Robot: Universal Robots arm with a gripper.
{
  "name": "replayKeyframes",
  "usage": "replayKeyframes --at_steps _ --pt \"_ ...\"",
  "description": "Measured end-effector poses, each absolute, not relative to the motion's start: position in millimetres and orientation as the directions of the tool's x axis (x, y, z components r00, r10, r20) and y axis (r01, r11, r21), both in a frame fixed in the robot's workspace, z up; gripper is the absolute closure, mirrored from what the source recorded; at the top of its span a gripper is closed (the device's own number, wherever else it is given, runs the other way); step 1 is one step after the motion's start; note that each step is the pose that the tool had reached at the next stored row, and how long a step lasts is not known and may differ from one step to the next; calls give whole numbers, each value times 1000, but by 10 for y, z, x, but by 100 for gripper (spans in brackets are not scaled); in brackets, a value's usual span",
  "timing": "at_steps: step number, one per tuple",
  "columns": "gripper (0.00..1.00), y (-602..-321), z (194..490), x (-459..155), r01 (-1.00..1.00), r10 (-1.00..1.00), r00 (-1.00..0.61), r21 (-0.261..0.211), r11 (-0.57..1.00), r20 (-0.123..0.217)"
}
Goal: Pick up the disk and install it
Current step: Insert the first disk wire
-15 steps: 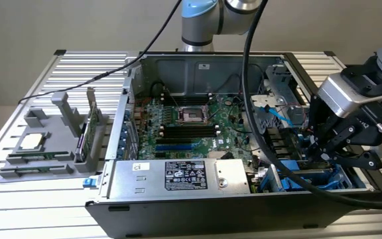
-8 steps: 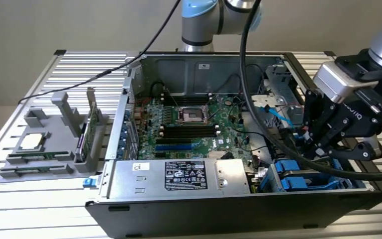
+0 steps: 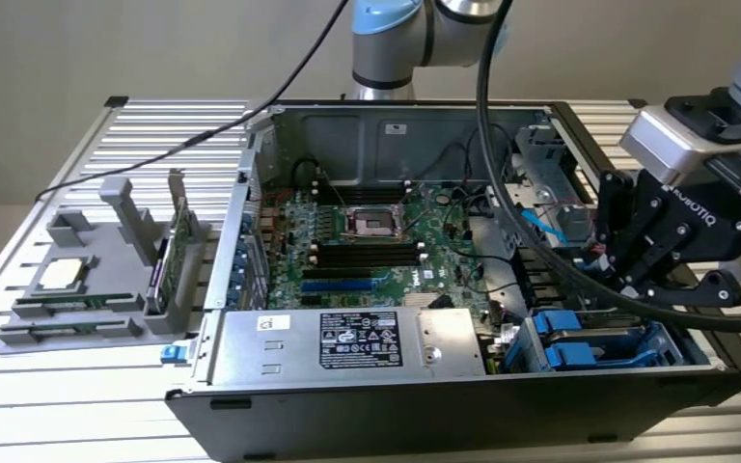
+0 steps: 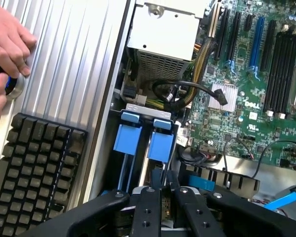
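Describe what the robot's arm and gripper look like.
The arm has silver-grey tube sections with light blue joint caps. A silver-grey block sits at the wrist, above a black gripper of linked fingers with white ROBOTIQ lettering on its body. Thick black cables trail from it across the open computer case.
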State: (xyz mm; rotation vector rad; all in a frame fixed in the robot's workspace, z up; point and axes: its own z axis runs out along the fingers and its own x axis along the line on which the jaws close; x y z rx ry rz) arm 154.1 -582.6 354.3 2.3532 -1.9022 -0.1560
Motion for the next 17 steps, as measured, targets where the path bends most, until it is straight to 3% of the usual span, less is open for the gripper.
replayKeyframes --at_steps 6,17 --pt "83 -5791 3540 1635 -963 -976 209 186 -194 64" --pt "83 -5765 3485 1701 -978 -992 105 188 -90 69"
